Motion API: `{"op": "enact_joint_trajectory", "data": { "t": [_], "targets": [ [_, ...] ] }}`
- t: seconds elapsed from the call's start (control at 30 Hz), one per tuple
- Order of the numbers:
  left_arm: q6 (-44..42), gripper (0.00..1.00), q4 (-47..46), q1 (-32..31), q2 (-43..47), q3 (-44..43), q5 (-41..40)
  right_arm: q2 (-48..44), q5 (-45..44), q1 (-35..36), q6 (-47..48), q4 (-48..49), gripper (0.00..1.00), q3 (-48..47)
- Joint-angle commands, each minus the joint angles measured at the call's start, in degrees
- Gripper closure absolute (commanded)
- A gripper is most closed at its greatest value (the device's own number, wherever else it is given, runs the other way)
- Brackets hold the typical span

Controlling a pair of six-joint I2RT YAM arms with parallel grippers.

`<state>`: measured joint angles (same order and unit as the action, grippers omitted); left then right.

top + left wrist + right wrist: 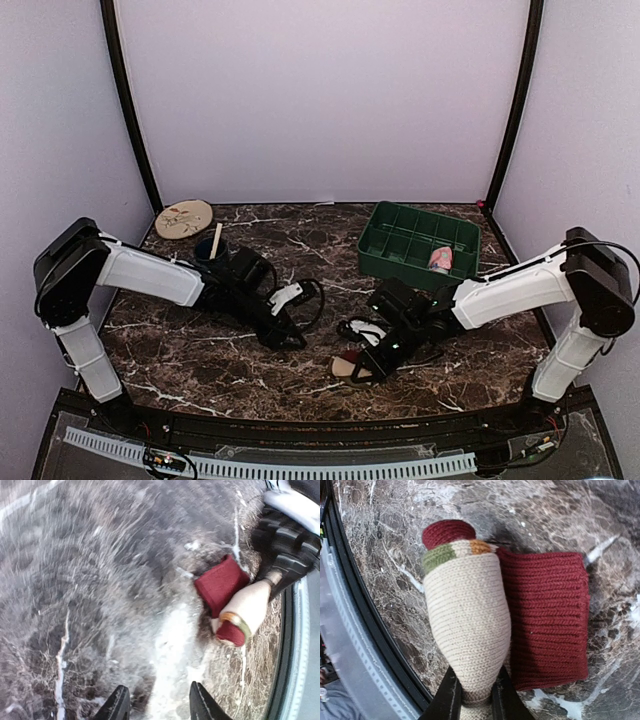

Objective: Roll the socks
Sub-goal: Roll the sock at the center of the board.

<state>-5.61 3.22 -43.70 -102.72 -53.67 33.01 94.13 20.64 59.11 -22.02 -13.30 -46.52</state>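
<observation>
My right gripper (475, 692) pinches the tan sock (465, 615) near the table (200, 370) front edge. The left gripper (157, 702) is spread and empty.
I'd grip firmly and roll evenly toward its red cuff (547, 620) — the pink sock (440, 258) sits in the green tray (400, 271).

Both arms are the same build, pretty chunky: big black housings at the joints, smooth white shells on the long links between them. The left arm (150, 275) has a thin black cable (320, 300) looping loose near its wrist. The right arm (510, 288) has a second black cable (620, 250) arching over the big black joint out at the right edge. The left gripper (157, 707) and right gripper (475, 700) both have plain black fingers that taper towards the tips.
</observation>
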Motion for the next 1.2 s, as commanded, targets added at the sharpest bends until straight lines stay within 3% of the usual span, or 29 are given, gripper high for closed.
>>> {"op": "enact_joint_trajectory", "data": {
  "t": [0.0,0.4,0.77,1.17],
  "targets": [
    [-2.2,0.55,-11.9,-5.7,7.6,5.3,-10.2,2.4,8.4,-2.9,-1.5,-1.6,0.96,1.4],
    [-14.0,0.53,-13.8,-21.7,6.8,4.6,-27.9,5.4,19.0,-9.0,-3.0,-2.3,0.98,1.9],
    [-26.3,0.52,-12.1,-27.7,1.6,1.2,-33.1,9.2,25.5,-10.9,-2.4,-4.3,0.97,0.0],
    [-32.0,0.52,-14.7,-29.2,-1.1,0.3,-36.2,12.5,32.6,-14.2,-1.9,-5.5,0.98,-0.7]
  ]
}}
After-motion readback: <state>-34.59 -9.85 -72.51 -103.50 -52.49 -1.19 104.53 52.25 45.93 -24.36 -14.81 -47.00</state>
